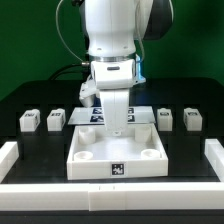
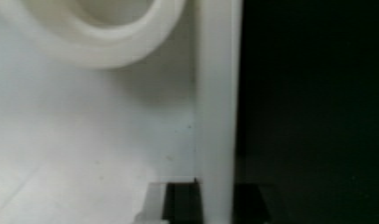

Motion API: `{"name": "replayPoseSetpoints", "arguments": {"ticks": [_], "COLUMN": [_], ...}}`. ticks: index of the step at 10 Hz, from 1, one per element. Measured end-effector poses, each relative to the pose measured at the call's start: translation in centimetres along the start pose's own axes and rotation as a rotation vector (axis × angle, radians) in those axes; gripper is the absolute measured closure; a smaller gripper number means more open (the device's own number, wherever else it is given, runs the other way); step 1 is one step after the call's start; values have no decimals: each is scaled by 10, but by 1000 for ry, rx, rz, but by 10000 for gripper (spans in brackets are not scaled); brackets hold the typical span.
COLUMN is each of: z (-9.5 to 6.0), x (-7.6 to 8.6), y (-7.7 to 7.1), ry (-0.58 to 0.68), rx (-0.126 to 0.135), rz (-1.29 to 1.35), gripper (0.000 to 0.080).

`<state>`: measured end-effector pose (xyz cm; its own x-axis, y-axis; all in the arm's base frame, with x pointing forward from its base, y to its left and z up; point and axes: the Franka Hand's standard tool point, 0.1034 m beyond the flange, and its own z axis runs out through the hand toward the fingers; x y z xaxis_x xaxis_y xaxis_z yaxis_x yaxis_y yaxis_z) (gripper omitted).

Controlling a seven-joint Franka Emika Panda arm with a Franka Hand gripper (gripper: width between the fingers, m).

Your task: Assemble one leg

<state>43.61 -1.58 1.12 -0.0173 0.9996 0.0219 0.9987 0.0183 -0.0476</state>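
The white square tabletop (image 1: 117,152) lies in the middle of the black table, with round corner sockets. My gripper (image 1: 119,126) stands straight down over its far rim. In the wrist view the gripper (image 2: 218,206) has one dark finger (image 2: 182,204) inside the tray and the other on the outside, both against the thin rim wall (image 2: 218,100). A round socket (image 2: 111,28) shows close by. Two legs (image 1: 29,120) (image 1: 57,119) sit at the exterior view's left. Two more legs (image 1: 166,117) (image 1: 191,119) sit at the right. All lie apart from the gripper.
The marker board (image 1: 92,115) lies behind the tabletop, partly hidden by the arm. A low white frame bounds the work area at the left (image 1: 9,155), the right (image 1: 214,155) and the front (image 1: 110,196).
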Motion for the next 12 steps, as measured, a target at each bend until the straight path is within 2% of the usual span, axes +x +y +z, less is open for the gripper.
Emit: {"name": "replayPoseSetpoints", "arguments": {"ticks": [4,5,7,9,10,12], "z": [0,0,0,-1,0,0], "x": [2,12,50,79,85,85], "y": [2,12,38,61,69,69], "ry": [1,9,40,67,72,74], "rx": [-3,-15,-43,-62,-59,-54], "rz": [-1,0,0,8,17,21], "gripper": [740,740,739,739,739,739]}}
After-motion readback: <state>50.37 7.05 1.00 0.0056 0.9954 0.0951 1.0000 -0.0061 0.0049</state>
